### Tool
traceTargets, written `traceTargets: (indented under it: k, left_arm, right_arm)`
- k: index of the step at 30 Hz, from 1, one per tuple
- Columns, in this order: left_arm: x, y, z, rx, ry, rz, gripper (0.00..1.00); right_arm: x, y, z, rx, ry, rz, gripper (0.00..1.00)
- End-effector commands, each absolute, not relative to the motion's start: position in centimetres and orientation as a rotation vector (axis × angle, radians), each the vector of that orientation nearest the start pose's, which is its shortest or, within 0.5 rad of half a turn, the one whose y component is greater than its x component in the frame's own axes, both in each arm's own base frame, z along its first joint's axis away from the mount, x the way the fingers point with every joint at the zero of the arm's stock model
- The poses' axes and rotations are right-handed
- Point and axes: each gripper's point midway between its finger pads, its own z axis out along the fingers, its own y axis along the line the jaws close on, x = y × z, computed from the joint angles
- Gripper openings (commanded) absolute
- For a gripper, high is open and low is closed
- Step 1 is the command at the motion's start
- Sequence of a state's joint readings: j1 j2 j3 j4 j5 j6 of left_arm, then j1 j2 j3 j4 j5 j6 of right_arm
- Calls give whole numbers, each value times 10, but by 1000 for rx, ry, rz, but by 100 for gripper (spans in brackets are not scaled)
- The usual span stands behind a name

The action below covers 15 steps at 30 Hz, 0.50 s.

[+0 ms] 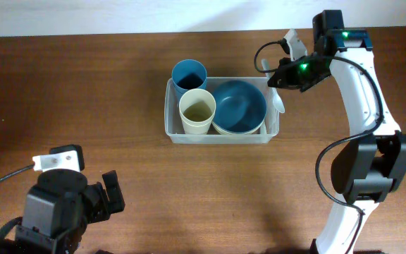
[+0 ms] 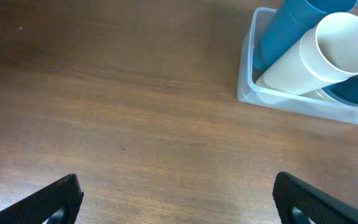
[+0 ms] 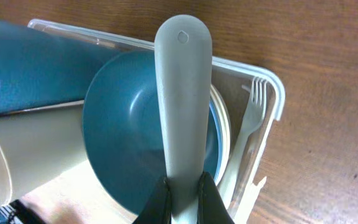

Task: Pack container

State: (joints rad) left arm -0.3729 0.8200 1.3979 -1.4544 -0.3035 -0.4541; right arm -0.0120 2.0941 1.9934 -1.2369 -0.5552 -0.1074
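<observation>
Pinching: your right gripper [image 3: 184, 194] has its fingers pressed together on a pale grey-green utensil [image 3: 183, 93]. Its rounded working end shows beyond the fingers, so you can tell it is a spoon.
Utensil handle: smooth matte plastic, flat, widening to a rounded tip with a small round mark. It reaches out over the blue bowl [image 3: 129, 137]; you cannot tell whether it touches.
Blue bowl: round, deep teal and matte. The handle masks its middle in the right wrist view.
Cream bowl [image 3: 226, 134]: nested under the blue one, so you see only a thin crescent of its rim.
Fork [image 3: 251, 118]: the same pale plastic, tines in plain sight, lying between the bowls and the end wall of the container [image 1: 220, 137]. Its lower handle blurs out behind the clear wall.
Cups: a blue cup [image 1: 189, 74] and a cream cup [image 1: 197, 109], tall and tapered, stand just beside each other at the container's other end.
Container: a clear, translucent rectangular bin with rounded corners and a rim. It sits mid-table toward the far edge, with the right gripper at its fork end.
Left gripper [image 2: 176, 199]: spread wide. Only two dark fingertips show at the bottom corners of your left wrist view, well apart from the container.
Table [image 1: 83, 92]: brown wood with a fine grain.
</observation>
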Motion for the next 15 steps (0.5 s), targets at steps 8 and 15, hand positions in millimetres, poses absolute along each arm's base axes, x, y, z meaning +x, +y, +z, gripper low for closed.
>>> traceTargets:
  k: [8, 15]
  left_arm:
    - [172, -10, 307, -247, 2379, -3, 100]
    - [172, -10, 307, -247, 2379, -3, 100]
  right_arm:
    - [451, 68, 166, 66, 2847, 628, 4]
    - [441, 69, 160, 77, 2894, 631, 4]
